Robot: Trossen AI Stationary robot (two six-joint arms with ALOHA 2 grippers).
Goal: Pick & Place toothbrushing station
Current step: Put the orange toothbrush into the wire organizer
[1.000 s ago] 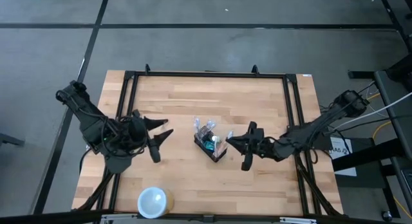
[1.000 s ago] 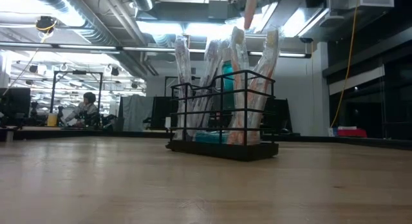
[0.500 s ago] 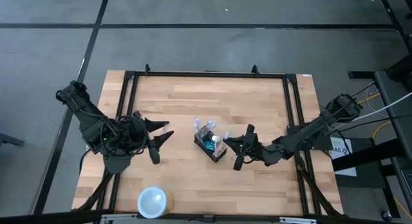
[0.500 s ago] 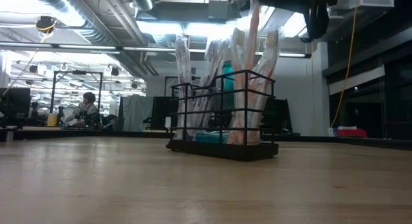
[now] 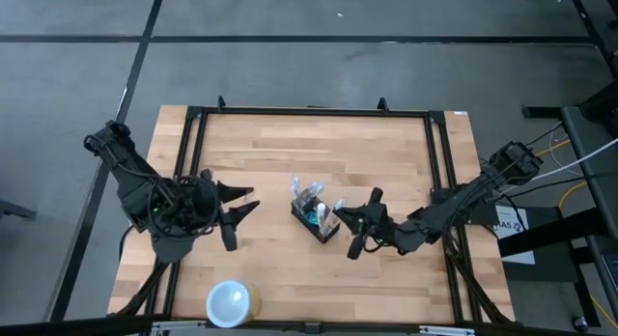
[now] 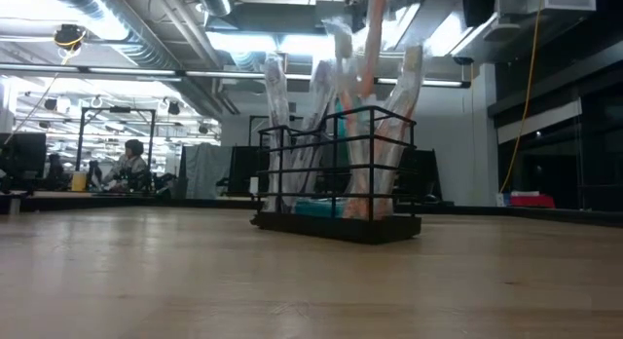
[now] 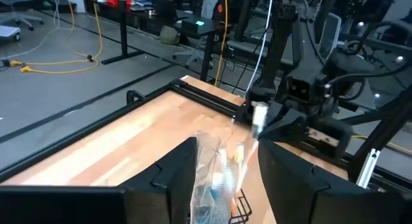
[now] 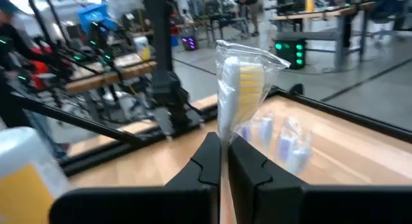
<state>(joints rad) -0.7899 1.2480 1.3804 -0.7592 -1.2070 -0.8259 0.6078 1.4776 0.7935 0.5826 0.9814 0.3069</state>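
The black wire caddy [image 5: 316,218] stands on its base at the table's middle, with several wrapped toothbrushes and a teal item upright in it; it also shows in the low view [image 6: 336,183]. My right gripper [image 5: 341,219] is at the caddy's right end, shut on one wrapped toothbrush [image 8: 237,89]. My left gripper [image 5: 243,205] is open and empty, left of the caddy, its fingers pointing at it [image 7: 225,169]. My right gripper pinches the toothbrush's clear wrapper below the yellow-bristled head [image 8: 223,135] between its two fingers. The fingers come level from the table's right side. The head end stands out past the fingertips. Whether the lower end is in the caddy I cannot tell.
A round white cup [image 5: 230,302] stands near the table's front edge, left of centre. A black frame [image 5: 309,112] runs around the table top. The wood between the caddy and the left gripper is bare.
My right gripper has come down a little at the caddy's right end. In the low view one wrapped toothbrush has come down from above toward the caddy, and the caddy has stayed in place.
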